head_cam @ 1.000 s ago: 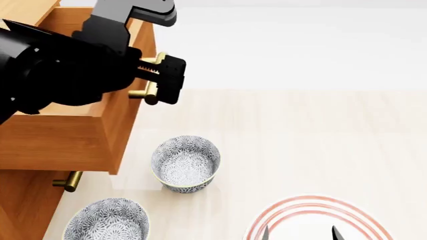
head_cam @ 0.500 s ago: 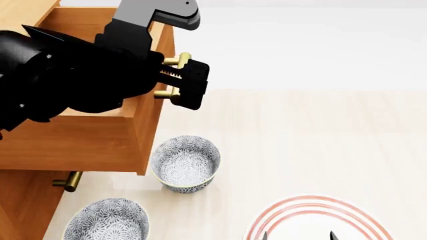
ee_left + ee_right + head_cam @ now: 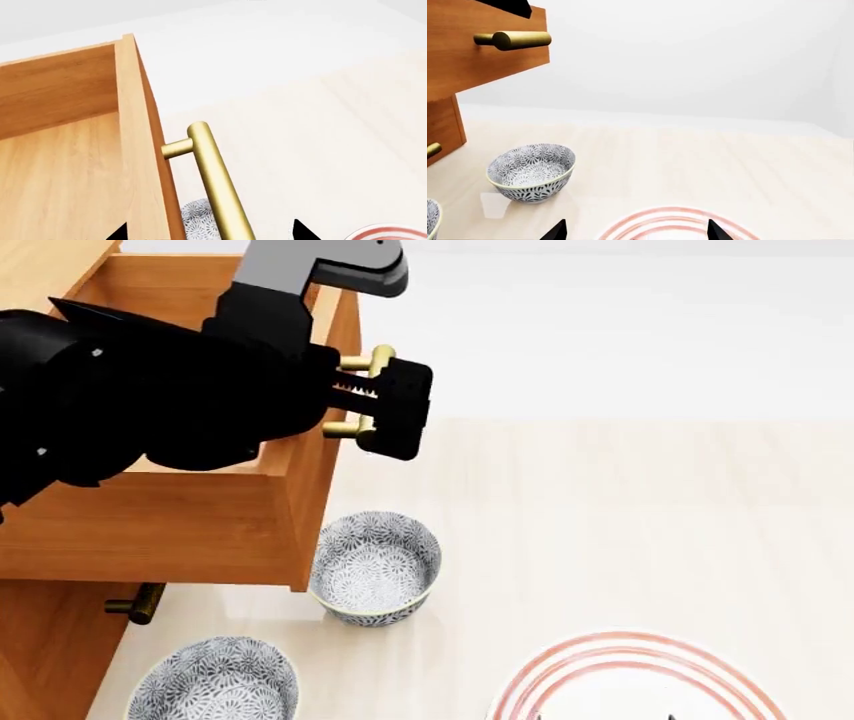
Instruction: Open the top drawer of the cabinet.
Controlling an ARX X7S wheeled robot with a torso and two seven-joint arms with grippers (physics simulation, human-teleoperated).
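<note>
Along the bottom edge of the head view, the right gripper (image 3: 634, 232) hangs idle over a red-ringed plate (image 3: 627, 670), its two dark fingertips spread wide with nothing between them. Just beyond, toward the lower left of the frame, sit two patterned bowls: one (image 3: 214, 682) beside the cabinet (image 3: 40, 650), the other (image 3: 374, 565) partly under the front corner of the top drawer (image 3: 160, 520). That drawer fills the upper left of the frame, drawn well out of the cabinet so that its bare wooden floor shows in the left wrist view. A lower drawer's brass handle (image 3: 136, 602) pokes out beneath it, that drawer apparently shut.

At the drawer's front, the left gripper (image 3: 208, 231) is at the brass bar handle (image 3: 213, 180). Its fingers look spread, not clenched: in the wrist view one tip lies over the drawer's interior and the other outside the bar, so the jaws seem to straddle the front panel and handle together.

Drawer and handle look rigid, and the empty box should slide with modest, steady force. The smooth round bar could slip in a loose hold, so the middle of the bar, between its two posts, looks the soundest place to grip, pulling straight out. The nearby bowl could be nudged.
</note>
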